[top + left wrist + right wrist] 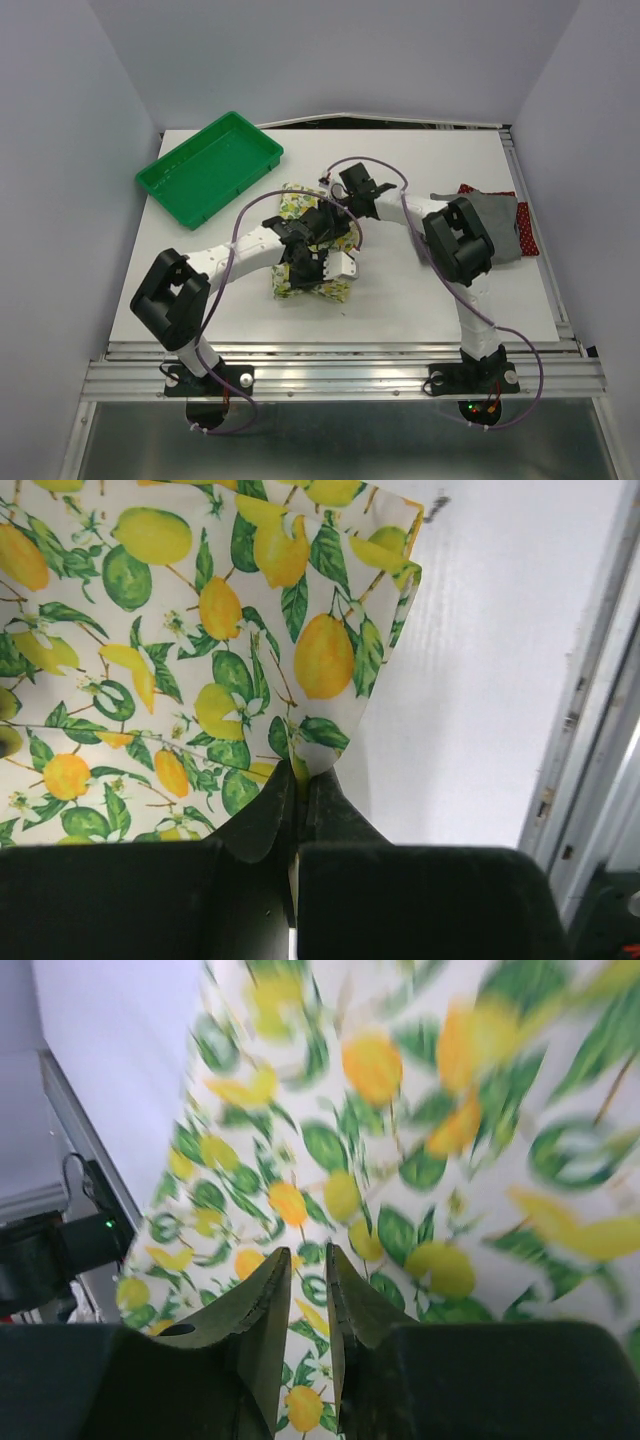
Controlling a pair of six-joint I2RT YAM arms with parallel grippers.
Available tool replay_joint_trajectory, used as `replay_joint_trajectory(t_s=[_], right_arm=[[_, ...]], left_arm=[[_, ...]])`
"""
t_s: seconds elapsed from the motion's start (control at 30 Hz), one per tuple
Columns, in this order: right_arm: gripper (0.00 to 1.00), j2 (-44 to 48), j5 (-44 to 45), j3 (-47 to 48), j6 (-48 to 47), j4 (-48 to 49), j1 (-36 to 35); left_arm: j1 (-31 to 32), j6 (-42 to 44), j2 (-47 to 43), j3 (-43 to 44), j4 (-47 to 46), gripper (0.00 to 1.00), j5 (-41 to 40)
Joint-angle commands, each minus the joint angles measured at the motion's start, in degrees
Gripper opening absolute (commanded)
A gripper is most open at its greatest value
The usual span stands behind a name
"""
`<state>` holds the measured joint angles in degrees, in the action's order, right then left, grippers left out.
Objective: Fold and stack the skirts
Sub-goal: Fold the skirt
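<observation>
The lemon-print skirt (pixel 330 290) lies bunched at the table's middle, under both grippers. My left gripper (pixel 305 262) is shut on a folded edge of it; in the left wrist view the cloth (pixel 150 630) hangs from the closed fingertips of the gripper (pixel 298 775), lifted off the white table. My right gripper (pixel 325 218) hovers over the same skirt (pixel 400 1160); in the right wrist view its gripper (pixel 310 1255) has the jaws a narrow gap apart with nothing between them. The grey skirt (pixel 490 220) lies on the dark red dotted skirt (pixel 523 232) at the right edge.
A green plastic tray (pixel 210 165) sits at the back left of the white table (pixel 400 300). A metal rail (pixel 340 375) runs along the near edge by the arm bases. The right arm's elbow (pixel 458 245) overhangs the grey skirt.
</observation>
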<state>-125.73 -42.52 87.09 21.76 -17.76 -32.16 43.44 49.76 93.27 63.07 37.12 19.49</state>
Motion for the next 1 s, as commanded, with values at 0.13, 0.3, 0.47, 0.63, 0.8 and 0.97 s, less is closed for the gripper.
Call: replay_joint_trajectory(t_s=[0.13, 0.3, 0.47, 0.63, 0.8, 0.97], right_arm=[[0.29, -2.8, -4.5, 13.1, 4.8, 8.0, 1.6], [0.32, -5.2, -9.4, 7.4, 14.5, 22.0, 1.6], [0.32, -4.8, -12.5, -0.3, 27.5, 41.0, -0.4], [0.32, -3.8, -12.8, -4.4, 37.3, 55.1, -1.6], [0.32, -4.2, -12.2, -4.7, 42.3, 62.1, -2.2], [0.32, -7.1, -9.3, -1.8, 37.7, 57.7, -3.4]], left_arm=[[1.3, -3.6, -2.9, 2.4, 8.7, 0.0, 5.3], [1.3, -4.2, -2.7, 4.7, 10.4, 0.0, 5.8], [1.3, -4.2, -2.6, 6.3, 11.3, 0.0, 6.4], [1.3, -4.2, -2.6, 6.3, 11.4, 0.0, 6.7], [1.4, -4.3, -2.6, 6.2, 11.4, 0.0, 6.9], [1.3, -4.6, -2.8, 6.6, 11.8, 0.0, 6.9]])
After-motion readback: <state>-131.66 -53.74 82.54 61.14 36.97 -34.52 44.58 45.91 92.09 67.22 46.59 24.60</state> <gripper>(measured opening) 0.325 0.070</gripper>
